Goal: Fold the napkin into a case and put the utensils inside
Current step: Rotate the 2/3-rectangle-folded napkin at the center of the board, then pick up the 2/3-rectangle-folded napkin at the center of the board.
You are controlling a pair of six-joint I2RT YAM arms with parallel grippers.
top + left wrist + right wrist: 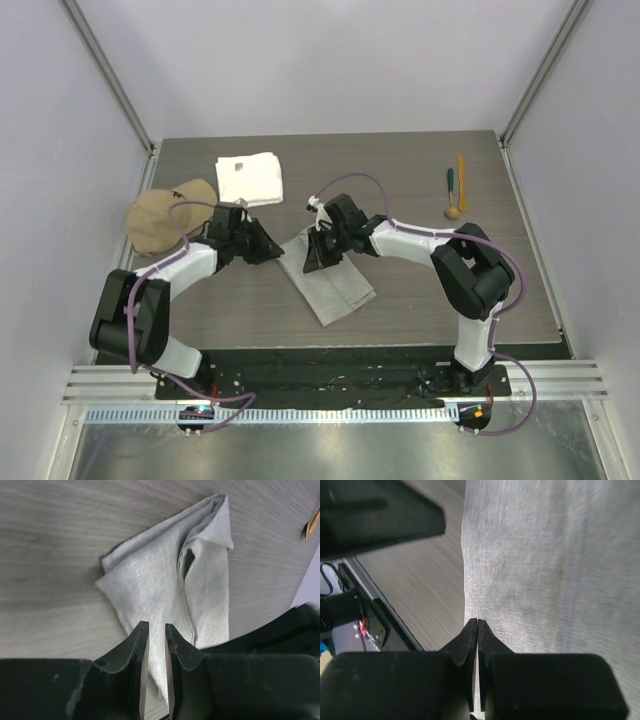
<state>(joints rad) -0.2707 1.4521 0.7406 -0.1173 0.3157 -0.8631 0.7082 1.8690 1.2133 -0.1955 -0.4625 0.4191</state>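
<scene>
The light-grey napkin [335, 285] lies partly folded at the table's middle, with a loose flap showing in the left wrist view [160, 580]. My right gripper [318, 258] sits at its upper left part; in the right wrist view it [477, 621] is shut on the napkin's edge [550, 570]. My left gripper [275, 245] is just left of the cloth, its jaws [154, 626] a narrow gap apart by the napkin's left corner, holding nothing. The utensils lie at the back right: a teal-handled one [450, 180], an orange stick [461, 180] and a wooden spoon bowl [452, 212].
A thick white towel [248, 178] lies at the back, left of centre. A tan cap [165, 215] sits at the left edge, beside my left arm. The right arm's black body [280, 630] shows close by in the left wrist view. Walls enclose the table.
</scene>
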